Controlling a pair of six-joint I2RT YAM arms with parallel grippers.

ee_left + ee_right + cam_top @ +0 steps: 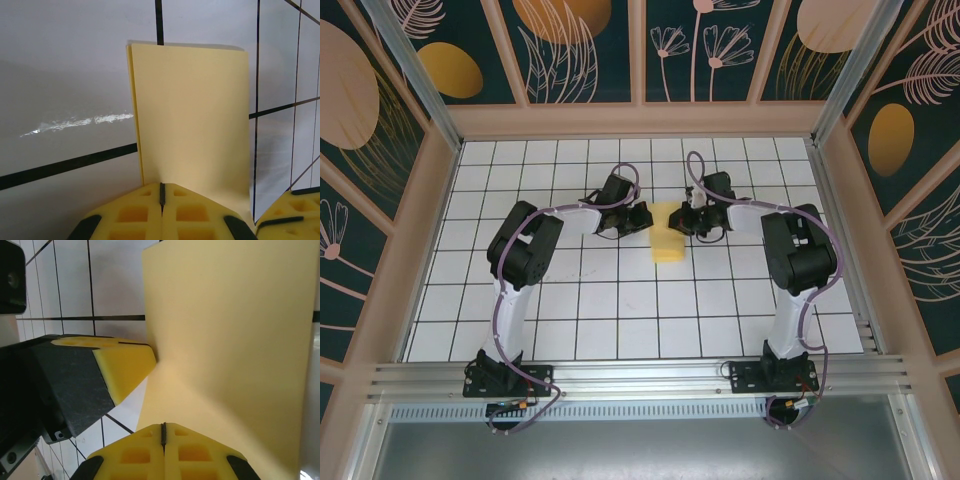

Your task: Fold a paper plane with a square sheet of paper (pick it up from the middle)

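Both of my end effectors are closed, pads meeting flush with no gap. My left end effector (161,194) and my right end effector (163,432) face each other at opposite long sides of the square sheet of paper (192,115), partway along it, and the rest of it stretches away both ways from my tips across the counter (570,300).

The sheet faces my wrist cameras broadside instead of running edge-on into the seam between the pads. So I judge that I am not pinching it. I am bearing down on it with closed tips, since shut pads make one blunt point for pinning thin paper flat.

The sheet is no longer a full square. It lies doubled into a tall rectangle, and two layers show along the edge to the left of my left tips. That suggests the centre crease is made and the nose folds are not.

From my right wrist, the left tip touches the sheet's side edge just ahead and to the left of my right pads. The paper dips softly there. Two close anchors keep the layers from sliding, though a hard shove could wrinkle it.
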